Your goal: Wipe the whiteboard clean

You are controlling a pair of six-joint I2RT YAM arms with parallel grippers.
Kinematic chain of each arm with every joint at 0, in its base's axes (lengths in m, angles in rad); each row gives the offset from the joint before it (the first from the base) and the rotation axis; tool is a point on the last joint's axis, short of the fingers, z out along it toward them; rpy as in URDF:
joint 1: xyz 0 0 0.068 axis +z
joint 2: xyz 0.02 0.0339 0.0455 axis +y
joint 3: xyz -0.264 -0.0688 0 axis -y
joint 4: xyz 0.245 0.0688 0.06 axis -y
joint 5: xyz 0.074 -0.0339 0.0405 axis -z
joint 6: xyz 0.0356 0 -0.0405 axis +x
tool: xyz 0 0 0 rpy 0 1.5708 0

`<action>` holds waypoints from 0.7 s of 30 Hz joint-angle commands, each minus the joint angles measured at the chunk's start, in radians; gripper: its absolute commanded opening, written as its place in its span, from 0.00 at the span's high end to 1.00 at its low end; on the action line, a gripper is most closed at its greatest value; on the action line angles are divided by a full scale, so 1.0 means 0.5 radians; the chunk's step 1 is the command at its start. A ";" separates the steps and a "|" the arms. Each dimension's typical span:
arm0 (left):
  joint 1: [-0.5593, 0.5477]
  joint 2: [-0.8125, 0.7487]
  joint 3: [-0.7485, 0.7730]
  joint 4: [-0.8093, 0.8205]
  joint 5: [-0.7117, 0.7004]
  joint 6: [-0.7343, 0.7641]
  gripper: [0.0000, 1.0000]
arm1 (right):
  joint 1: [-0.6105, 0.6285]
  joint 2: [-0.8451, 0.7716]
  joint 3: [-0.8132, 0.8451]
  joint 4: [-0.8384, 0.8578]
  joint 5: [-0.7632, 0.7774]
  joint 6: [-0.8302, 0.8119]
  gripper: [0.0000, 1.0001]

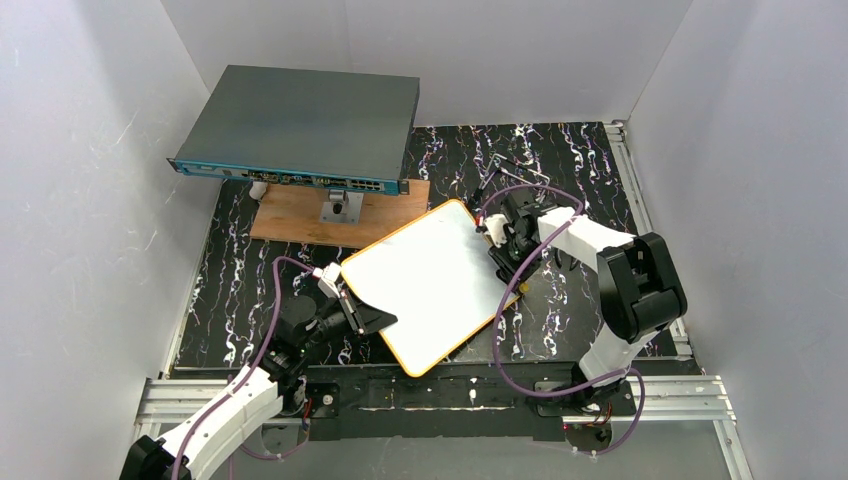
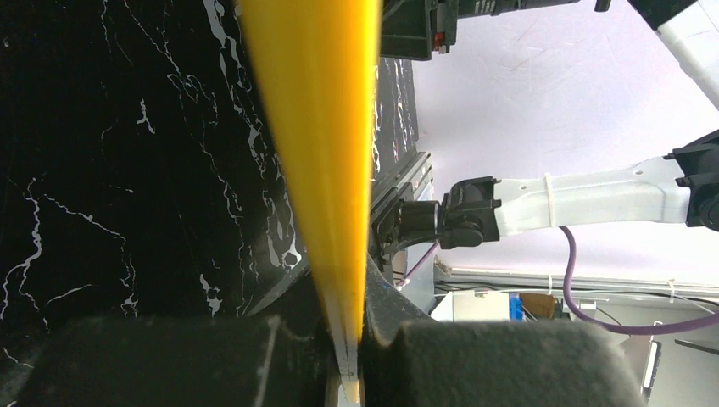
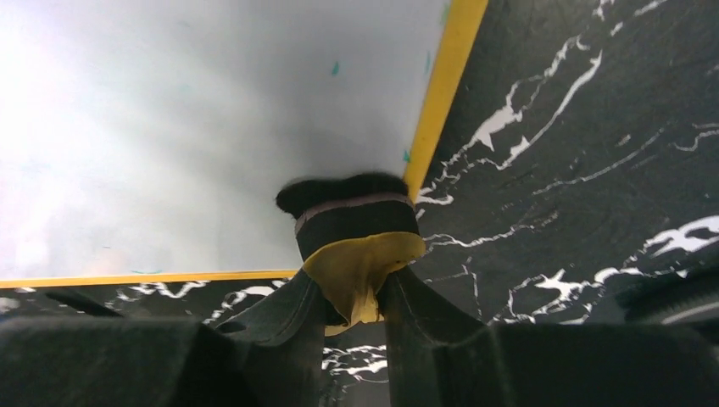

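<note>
The whiteboard point(image 1: 440, 285) is white with a thin yellow frame and is held tilted over the middle of the black marbled mat, its left edge raised. Its face looks wiped, with a few small green specks near the frame point(image 3: 441, 93) in the right wrist view. My left gripper point(image 1: 368, 314) is shut on the board's near-left edge. That yellow edge point(image 2: 326, 136) runs up from between the jaws in the left wrist view. My right gripper point(image 3: 360, 297) is shut on an eraser point(image 3: 356, 233) with a yellow body and black felt. The felt rests on the board point(image 3: 169, 127) beside its right frame.
A large dark-grey flat box point(image 1: 300, 125) sits at the back left on a stand over a brown wooden board point(image 1: 290, 218). White walls close in the mat point(image 1: 590, 165) on three sides. Aluminium rails point(image 1: 660, 395) run along the near edge by the arm bases.
</note>
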State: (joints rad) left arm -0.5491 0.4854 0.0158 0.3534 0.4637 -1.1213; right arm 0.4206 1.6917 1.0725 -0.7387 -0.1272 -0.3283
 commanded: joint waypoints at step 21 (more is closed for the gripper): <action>-0.009 -0.011 0.067 0.211 0.034 0.114 1.00 | 0.370 -0.129 -0.249 -0.231 0.410 -0.292 0.99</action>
State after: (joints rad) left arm -0.5495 0.4892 0.0158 0.3630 0.4648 -1.1042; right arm 0.5377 1.6676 0.9638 -0.8288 0.1314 -0.4797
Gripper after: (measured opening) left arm 0.046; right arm 0.335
